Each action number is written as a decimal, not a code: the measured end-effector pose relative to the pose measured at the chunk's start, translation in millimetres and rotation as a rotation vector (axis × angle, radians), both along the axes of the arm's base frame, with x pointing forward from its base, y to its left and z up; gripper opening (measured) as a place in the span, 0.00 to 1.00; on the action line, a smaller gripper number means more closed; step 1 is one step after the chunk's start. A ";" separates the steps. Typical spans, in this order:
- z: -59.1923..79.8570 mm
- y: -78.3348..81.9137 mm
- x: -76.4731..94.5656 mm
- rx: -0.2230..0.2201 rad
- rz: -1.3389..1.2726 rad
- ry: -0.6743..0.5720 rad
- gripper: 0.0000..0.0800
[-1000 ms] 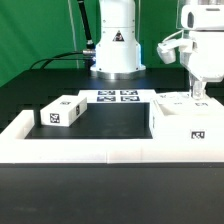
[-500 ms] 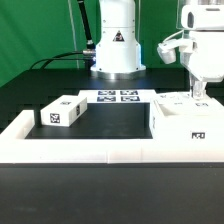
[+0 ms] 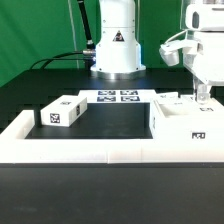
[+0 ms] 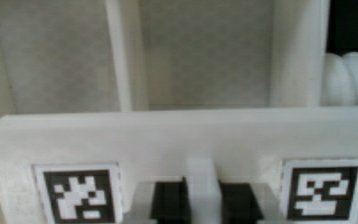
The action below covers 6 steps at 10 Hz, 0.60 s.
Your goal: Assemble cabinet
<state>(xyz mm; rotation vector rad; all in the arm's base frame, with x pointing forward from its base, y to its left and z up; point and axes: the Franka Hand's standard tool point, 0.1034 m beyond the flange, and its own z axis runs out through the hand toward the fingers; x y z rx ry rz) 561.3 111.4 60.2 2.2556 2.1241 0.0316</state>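
The cabinet's large white body (image 3: 186,122) stands at the exterior view's right, against the rail. My gripper (image 3: 202,99) reaches down onto its top near the back right edge. In the wrist view the two dark fingers (image 4: 165,204) are shut on a thin upright white rib (image 4: 199,180) of a tagged cabinet part (image 4: 176,135), with a square tag on either side. Behind that part are white upright walls. A smaller white box part (image 3: 62,112) with black tags lies apart at the exterior view's left.
The long low white L-shaped rail (image 3: 90,151) runs along the front and up the left side. The marker board (image 3: 117,97) lies flat before the robot's base (image 3: 116,55). Black tabletop lies between the two parts.
My gripper and wrist have shifted slightly toward the exterior view's right, still shut. The tagged white part in my grip has shifted with them; the other white parts have not visibly moved.
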 end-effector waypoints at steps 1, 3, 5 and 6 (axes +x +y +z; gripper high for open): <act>-0.6 0.0 4.3 -0.003 -0.002 0.006 0.09; -0.9 -1.0 12.4 -0.004 -0.006 0.005 0.09; -1.2 -1.5 20.3 -0.013 -0.011 0.025 0.09; -1.1 -1.2 20.2 -0.016 -0.015 0.028 0.09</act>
